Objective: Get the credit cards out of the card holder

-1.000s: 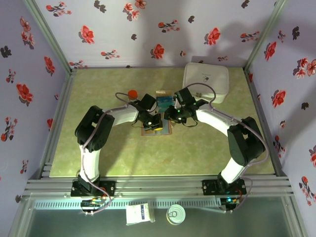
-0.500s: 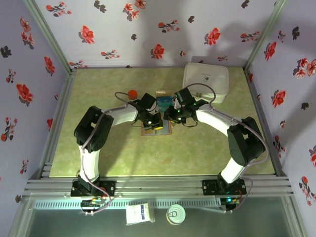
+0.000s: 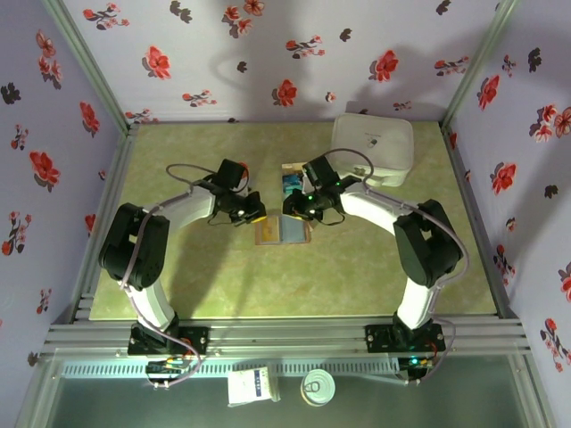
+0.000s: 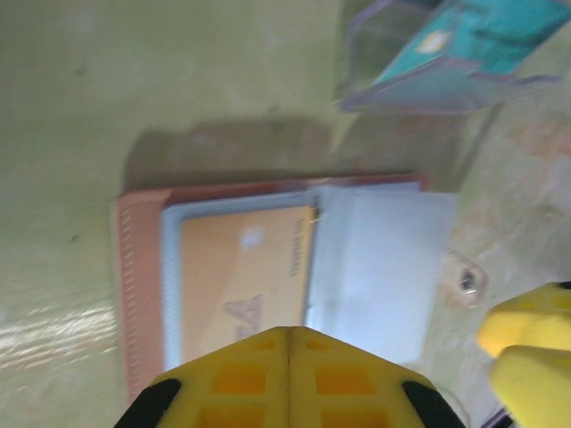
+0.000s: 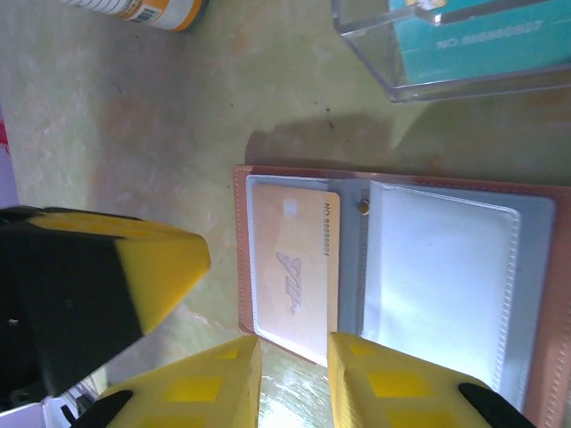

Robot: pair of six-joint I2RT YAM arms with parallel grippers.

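- Okay, I've got the card holder (image 3: 283, 232) lying open and flat on the green table (image 3: 223, 276), about mid-table, between my two grippers
- One yellowish card (image 5: 290, 259) sits in its left pocket; the other pocket looks like a bare blue-grey panel
- The clear tray (image 5: 384, 71) stands just beyond the holder, apart from it, with the teal cards (image 5: 482, 45) inside
- The left gripper (image 4: 287, 343) has its yellow fingers pressed together with nothing between them, and it hovers over the holder's edge on the yellow-card side
- The right gripper (image 5: 293, 374) stands narrowly parted, with a slim gap between the fingers
- Its tips hover above the holder's back edge on the blue-grey pocket's side, not yet at the yellowish card
- The two grippers are close together, each one's yellow finger showing in the other's wrist camera
- The white rounded box (image 3: 373, 149) sits at the far right of the table, well apart from the holder
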